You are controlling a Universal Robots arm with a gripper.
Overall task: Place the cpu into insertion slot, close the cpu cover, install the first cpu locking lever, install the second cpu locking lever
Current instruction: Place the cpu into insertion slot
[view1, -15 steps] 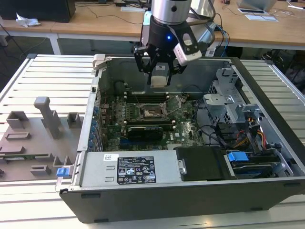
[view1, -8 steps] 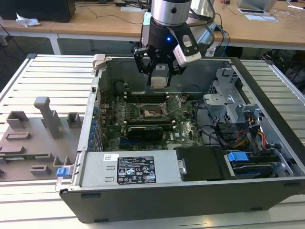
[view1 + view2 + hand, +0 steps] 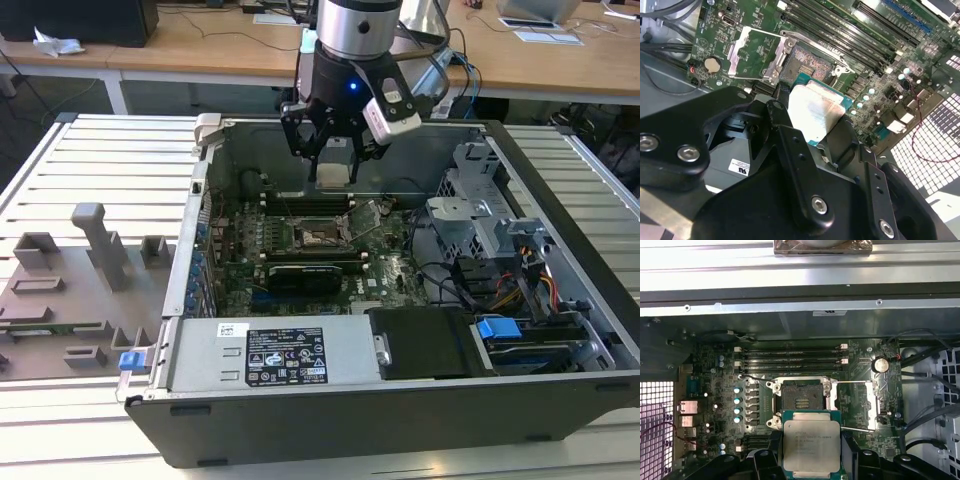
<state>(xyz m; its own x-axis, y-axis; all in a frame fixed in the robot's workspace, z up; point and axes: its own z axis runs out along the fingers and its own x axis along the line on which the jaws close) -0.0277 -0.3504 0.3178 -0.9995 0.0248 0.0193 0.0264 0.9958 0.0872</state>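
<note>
CPU (image 3: 334, 172) gripped above the open insertion slot (image 3: 318, 236).
Exterior view: arm vertical, gripper (image 3: 335, 165) pointing down into the computer case (image 3: 400, 420), its two fingers clamped on the CPU, which hangs at 12 o'clock of the insertion slot, clear of it; CPU cover (image 3: 370, 213) swung open at 3 o'clock. Second wrist view: CPU (image 3: 815, 112) shows a flat silver-grey top with a green edge, held between black fingers (image 3: 785, 135). First wrist view: one CPU (image 3: 811, 445), one dark insertion slot (image 3: 801, 397), one CPU cover (image 3: 860, 405) beside it.

From where I'm standing, a slatted grey metal table (image 3: 110, 165) is stretching out across the room. Behind it, pale wooden desks (image 3: 210, 45) are carrying papers (image 3: 548, 36) and a dark box (image 3: 90, 20), with cables (image 3: 468, 70) trailing down.
</note>
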